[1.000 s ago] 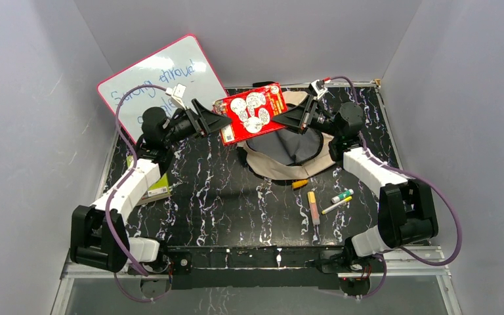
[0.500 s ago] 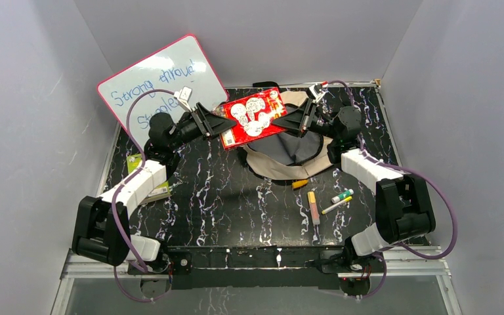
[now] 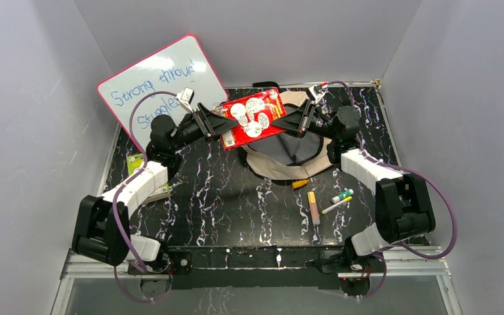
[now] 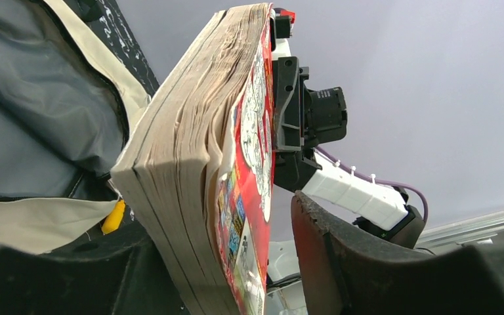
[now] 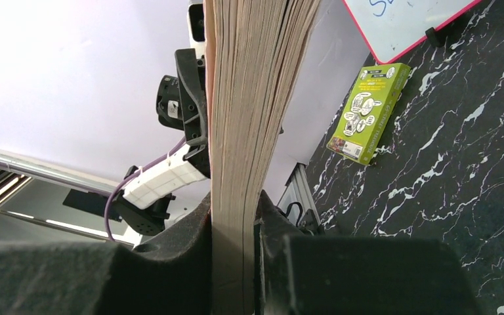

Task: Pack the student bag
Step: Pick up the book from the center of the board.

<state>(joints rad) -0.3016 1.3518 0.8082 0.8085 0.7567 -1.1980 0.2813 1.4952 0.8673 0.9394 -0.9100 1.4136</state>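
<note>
A thick red paperback (image 3: 252,117) hangs tilted in the air over the student bag (image 3: 282,169), a beige backpack lying open with its grey lining up. My right gripper (image 3: 283,121) is shut on the book's right end; in the right wrist view both pads press the page block (image 5: 256,98) at the gripper (image 5: 234,256). My left gripper (image 3: 226,123) straddles the book's left end. In the left wrist view the book (image 4: 197,164) stands between the open jaws of that gripper (image 4: 223,289), with a gap between the red cover and one finger (image 4: 341,262). The bag (image 4: 39,216) lies below.
A pink-framed whiteboard (image 3: 157,82) leans on the back left wall. A green book (image 3: 161,190) lies under the left arm, also in the right wrist view (image 5: 366,111). A yellow marker (image 3: 300,184), an orange one (image 3: 314,207) and a green-capped one (image 3: 342,195) lie near the bag.
The left gripper has moved right onto the book's left end and narrowed its jaws. The book is still tilted in the right gripper's hold.
</note>
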